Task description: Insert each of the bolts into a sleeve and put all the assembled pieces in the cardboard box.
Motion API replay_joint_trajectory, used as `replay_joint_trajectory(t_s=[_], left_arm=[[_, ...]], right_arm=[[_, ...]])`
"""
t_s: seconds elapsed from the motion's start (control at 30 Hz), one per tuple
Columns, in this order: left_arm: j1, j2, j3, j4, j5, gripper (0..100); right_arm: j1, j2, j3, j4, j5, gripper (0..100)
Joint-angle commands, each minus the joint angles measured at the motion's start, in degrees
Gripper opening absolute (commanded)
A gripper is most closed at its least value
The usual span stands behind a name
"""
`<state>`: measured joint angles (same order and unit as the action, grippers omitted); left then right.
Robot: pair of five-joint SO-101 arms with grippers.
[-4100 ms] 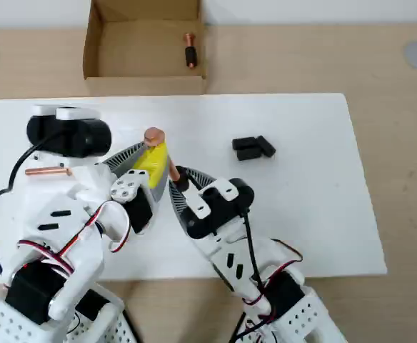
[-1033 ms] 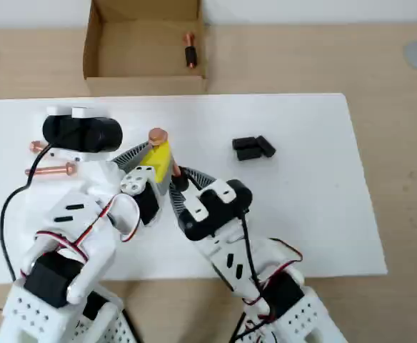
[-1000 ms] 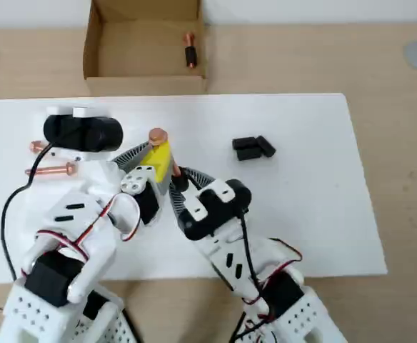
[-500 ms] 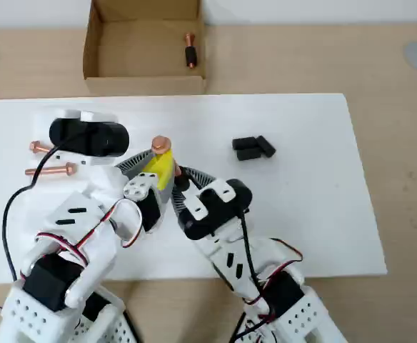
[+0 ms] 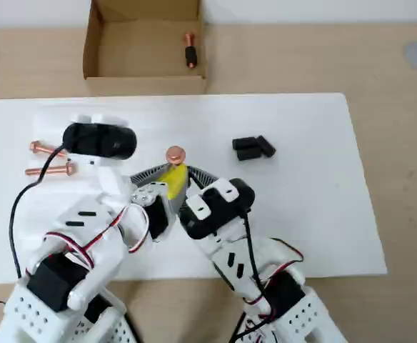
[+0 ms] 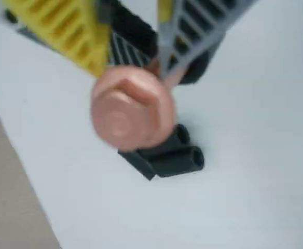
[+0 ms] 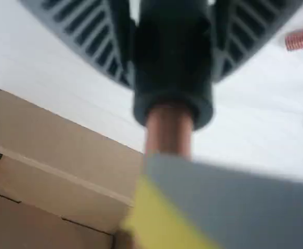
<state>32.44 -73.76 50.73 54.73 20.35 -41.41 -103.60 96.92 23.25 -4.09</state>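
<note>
Clamping bolt (image 6: 132,114) between left gripper (image 6: 133,72) fingers, head past tips. Pinching sleeve (image 7: 172,93) between right gripper (image 7: 173,52) fingers, shank inside

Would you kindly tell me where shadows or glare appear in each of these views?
High view: even light, no glare on the white mat, and shadows there are soft. Left wrist view: a mild sheen on the bolt. Right wrist view: the sleeve looks dark against the bright mat.
</note>
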Motion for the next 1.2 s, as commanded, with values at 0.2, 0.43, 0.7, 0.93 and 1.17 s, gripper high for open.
replay_joint_trajectory(t_s=[0.2, 0.43, 0.7, 0.93, 1.17], left_arm=[[-2.29, -0.22, -2.46, 1.93, 2.90, 15], [-2.11, -0.22, -11.87, 16.35, 0.53, 22], [-7.74, -0.22, -22.33, 21.80, -2.99, 22], [-23.03, -0.31, -29.10, 21.98, -4.13, 22], [-41.32, 0.13, -21.98, 21.54, -4.48, 22]], right_arm=[[-0.57, -7.25, -0.31, -1.58, 0.53, 1.2], [-0.57, -6.99, -0.31, -1.58, 0.62, 1.2], [-0.40, -7.16, -0.31, -1.58, 2.64, 1.2], [6.37, -6.99, -0.31, -2.37, 5.36, 1.2], [10.68, -6.02, -3.74, -8.09, 5.36, 1.1]])
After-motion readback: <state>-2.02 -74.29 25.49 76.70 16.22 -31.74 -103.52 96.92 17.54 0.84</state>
